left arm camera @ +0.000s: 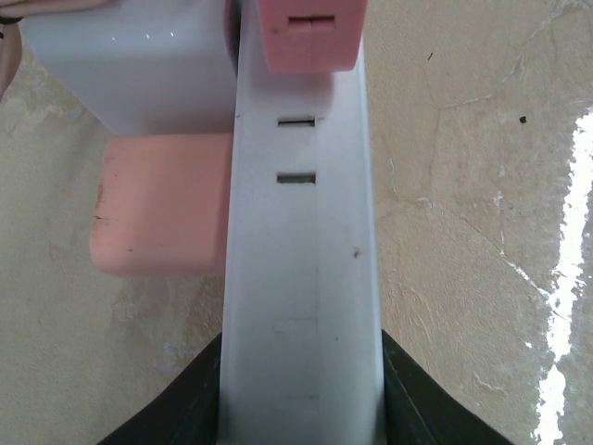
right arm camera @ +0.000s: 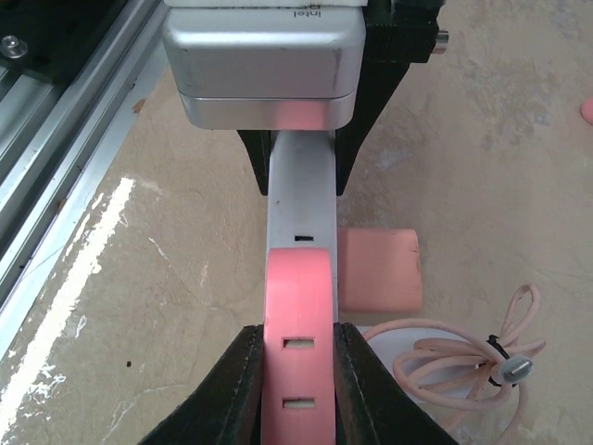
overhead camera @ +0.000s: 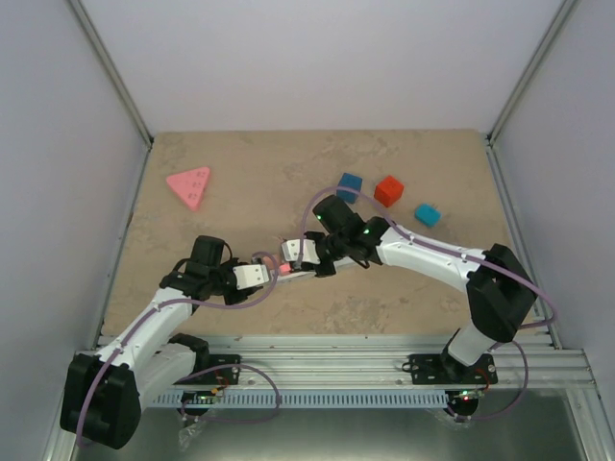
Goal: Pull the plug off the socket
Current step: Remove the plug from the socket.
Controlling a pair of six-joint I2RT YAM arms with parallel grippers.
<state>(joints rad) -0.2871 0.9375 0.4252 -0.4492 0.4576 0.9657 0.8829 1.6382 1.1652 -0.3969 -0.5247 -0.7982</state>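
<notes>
Left tool point(left arm camera: 301, 408) clamped on socket point(left arm camera: 301, 260) | right tool point(right arm camera: 298, 389) clamped on pink section point(right arm camera: 298, 297) | rail point(right arm camera: 56, 111) nearby

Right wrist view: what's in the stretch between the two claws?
In the right wrist view the long white socket spans it: the left gripper clamps the far end, the right gripper a pink slotted piece on the near end.

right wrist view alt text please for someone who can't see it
The right gripper clamps a pink slotted piece on the near end of a long white plastic power strip, whose far end the left gripper holds. A pink rectangular block and a coiled pink cable sit right of the strip.
</notes>
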